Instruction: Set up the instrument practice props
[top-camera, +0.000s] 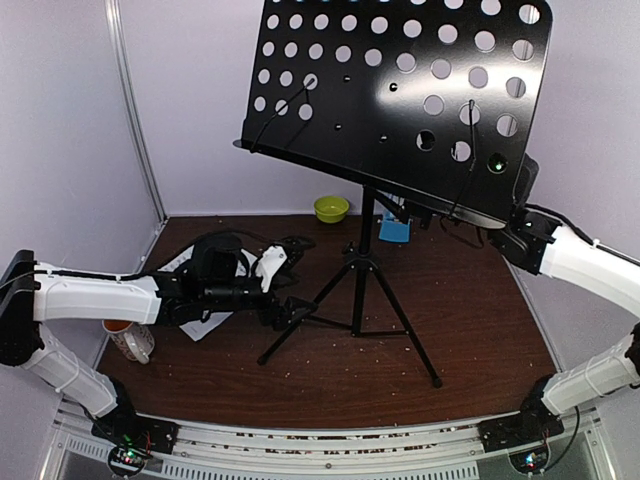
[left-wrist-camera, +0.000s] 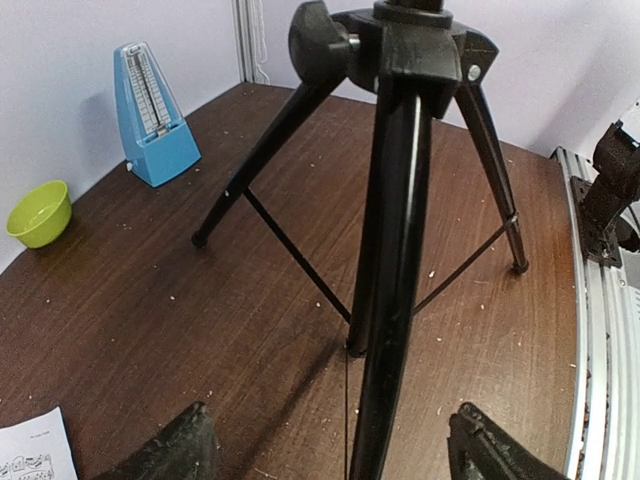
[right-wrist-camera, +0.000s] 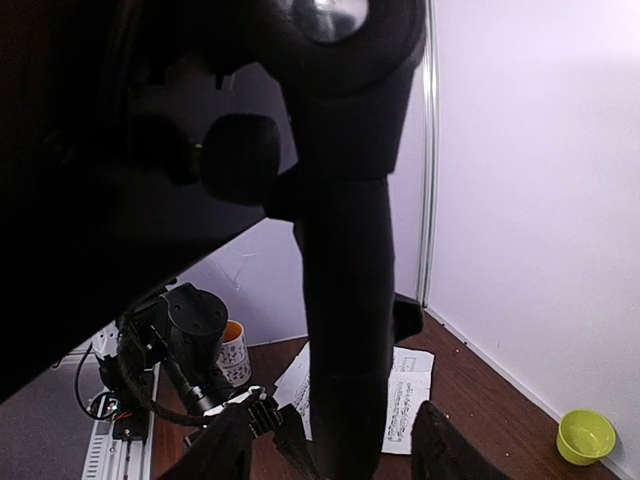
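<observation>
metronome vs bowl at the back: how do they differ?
The metronome is blue, the bowl lime green. The metronome is a tall upright pyramid; the bowl is low, round and open-topped. From above, the stand hides part of the metronome, while the bowl shows whole. Both sit on the table near the back wall.

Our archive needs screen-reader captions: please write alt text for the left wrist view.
The black tripod music stand fills the view, its nearest leg running down into the open left gripper. Behind, on the dark wooden table, stand a small blue pyramid metronome and a lime-green bowl; a corner of a white sheet-music page shows bottom left.
</observation>
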